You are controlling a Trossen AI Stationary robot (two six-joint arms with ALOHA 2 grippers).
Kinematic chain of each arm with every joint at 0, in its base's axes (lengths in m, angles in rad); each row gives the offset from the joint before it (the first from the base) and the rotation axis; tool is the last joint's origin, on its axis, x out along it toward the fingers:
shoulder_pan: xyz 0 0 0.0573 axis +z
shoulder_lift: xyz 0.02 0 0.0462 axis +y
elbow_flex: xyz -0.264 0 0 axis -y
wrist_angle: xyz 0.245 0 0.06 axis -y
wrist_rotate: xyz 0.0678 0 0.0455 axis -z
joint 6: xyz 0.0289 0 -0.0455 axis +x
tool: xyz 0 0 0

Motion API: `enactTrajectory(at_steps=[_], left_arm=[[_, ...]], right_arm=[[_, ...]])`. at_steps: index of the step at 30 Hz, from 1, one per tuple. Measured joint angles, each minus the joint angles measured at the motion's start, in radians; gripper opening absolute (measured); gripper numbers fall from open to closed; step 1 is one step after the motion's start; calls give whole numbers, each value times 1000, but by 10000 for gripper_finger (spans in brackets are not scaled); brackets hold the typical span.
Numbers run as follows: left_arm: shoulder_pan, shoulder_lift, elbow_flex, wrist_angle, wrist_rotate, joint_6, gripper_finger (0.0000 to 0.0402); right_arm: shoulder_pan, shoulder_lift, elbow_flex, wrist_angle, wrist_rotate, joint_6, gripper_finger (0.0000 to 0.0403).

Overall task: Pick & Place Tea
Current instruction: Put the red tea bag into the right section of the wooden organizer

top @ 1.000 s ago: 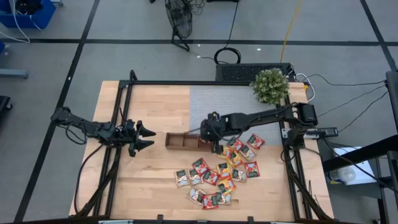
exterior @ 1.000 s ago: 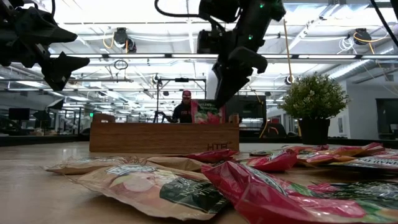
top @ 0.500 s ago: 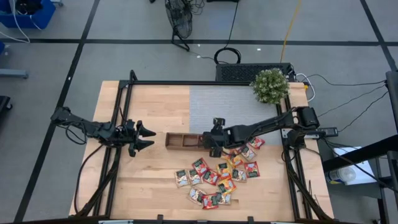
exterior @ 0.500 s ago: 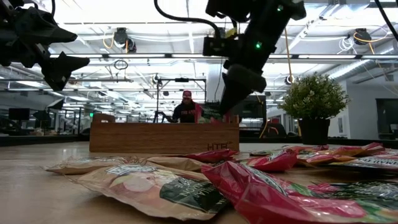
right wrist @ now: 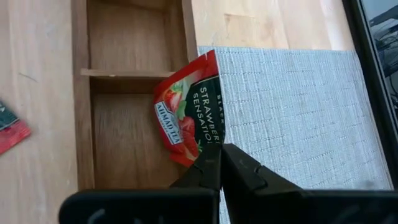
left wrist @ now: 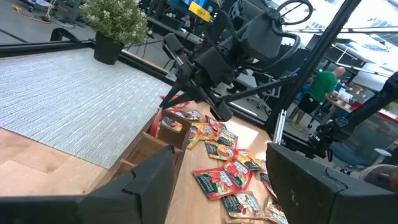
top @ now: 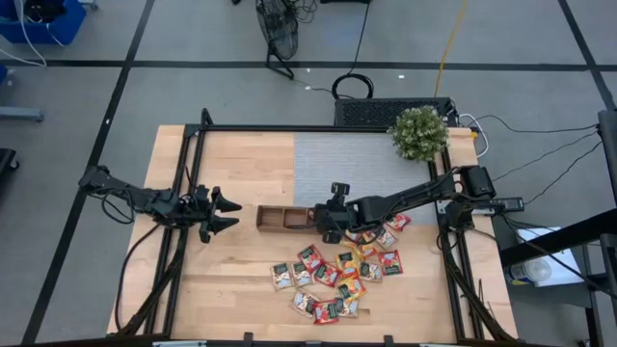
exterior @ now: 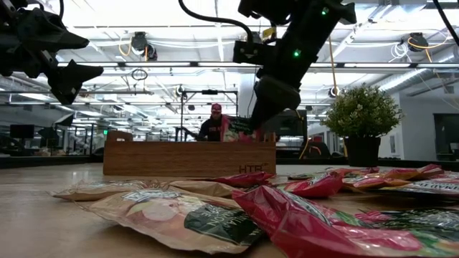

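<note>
I have a red tea sachet (right wrist: 186, 109) pinched in the right gripper (right wrist: 221, 163), hanging over the wooden tray's (right wrist: 84, 112) end compartment. I'd release now. Left gripper (top: 224, 211) waits partly open, well apart over the table (top: 241, 154).

Even, bright overhead light fills the high view; the pale wooden tabletop (top: 241, 164) shows only soft, short shadows beneath the dark arms. In the low view, long white ceiling light strips (exterior: 179, 29) blow out to glare (the brightest part of any picture), so the dark arm links read almost as silhouettes. There the nearest red and cream foil sachets (exterior: 287, 215) are blurred, out of focus, with shiny highlights on their creases; the brown wooden tray (exterior: 186, 158) is sharper. The left wrist view bends straight lines at its edges, and its own dark fingers (left wrist: 149, 186) are soft. The right wrist view is evenly lit, its red strawberry-printed sachet (right wrist: 186, 118) sharp.
</note>
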Motion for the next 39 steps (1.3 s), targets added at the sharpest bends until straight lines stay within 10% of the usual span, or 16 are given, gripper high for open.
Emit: enactTrajectory(at_steps=[24, 39], left_arm=[[0, 0, 0, 0, 0, 0, 250], [0, 0, 0, 0, 0, 0, 250]], right_arm=[[23, -116, 0, -74, 95, -57, 136], [88, -440, -397, -436, -285, 594, 138]])
